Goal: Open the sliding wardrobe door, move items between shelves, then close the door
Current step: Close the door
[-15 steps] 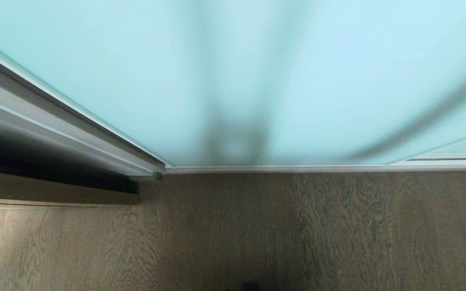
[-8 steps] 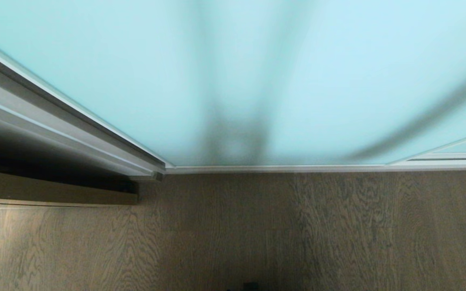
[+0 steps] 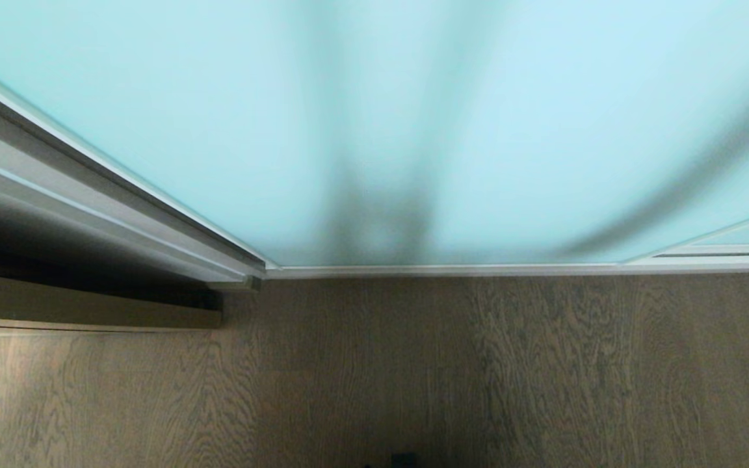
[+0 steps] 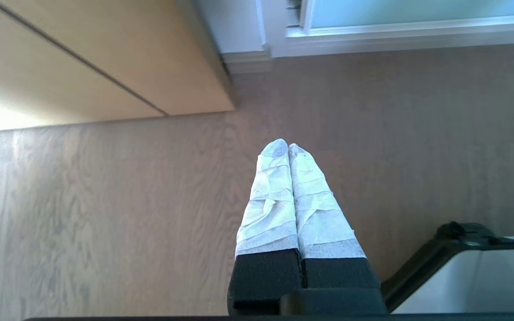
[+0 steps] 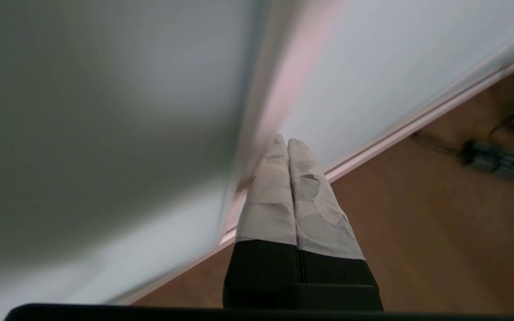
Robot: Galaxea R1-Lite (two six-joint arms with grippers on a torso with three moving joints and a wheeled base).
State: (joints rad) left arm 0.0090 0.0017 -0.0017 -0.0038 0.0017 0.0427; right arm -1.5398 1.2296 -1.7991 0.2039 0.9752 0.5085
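While sliding wardrobe door (image 3: 511, 130) fills head view | right pincer (image 5: 287, 141) closed, empty, at door frame edge | left pincer (image 4: 287, 145) closed, empty, above floor (image 4: 105, 200)

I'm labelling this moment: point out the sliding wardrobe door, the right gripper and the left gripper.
sliding wardrobe door (image 3: 543, 130), head view, frosted glass.
right gripper (image 5: 287, 143), right wrist view, shut fingertips.
left gripper (image 4: 288, 146), left wrist view, shut fingertips.

You see soft dark shadows streaking the frosted pale blue-green glass sliding door (image 3: 543, 130); sunlight glares beside the light wood cabinet front (image 4: 105, 53), and the right wrist view smears with blur.
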